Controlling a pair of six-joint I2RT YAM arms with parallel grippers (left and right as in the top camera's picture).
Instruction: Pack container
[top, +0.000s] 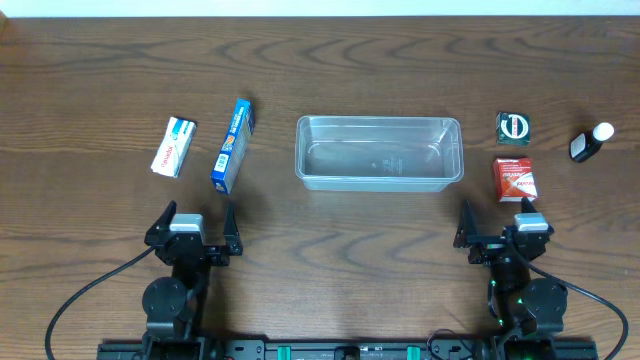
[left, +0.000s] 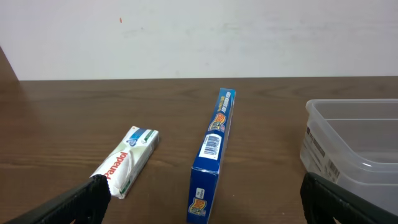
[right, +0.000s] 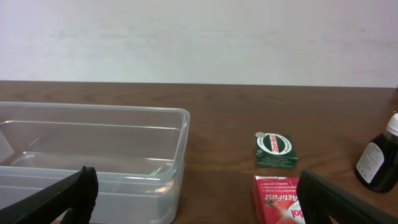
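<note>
Though spread wide and empty at left gripper (top: 199, 212) and right gripper (top: 496, 210), counted beyond them: one container (top: 378, 121), four boxes (top: 174, 146) (top: 231, 146) (top: 514, 127) (top: 515, 179), one bottle (top: 591, 143), cropped in right wrist view.

A brown wood-grain desk (top: 100, 80) carried five small items. Toward 9 o'clock a white Panadol box (top: 173, 146) lay flat. Near it, at its 3 o'clock, a blue box (top: 232, 145) stood on a long narrow edge, barcode uppermost. Out at 3 o'clock a green box (top: 514, 127) with a round white emblem lay flat, and a red box (top: 516, 179) lay apart at its 6 o'clock. A dark, white-capped bottle (top: 590, 143) stood at the green box's 3 o'clock. A pale wall (left: 186, 37) rose behind.
</note>
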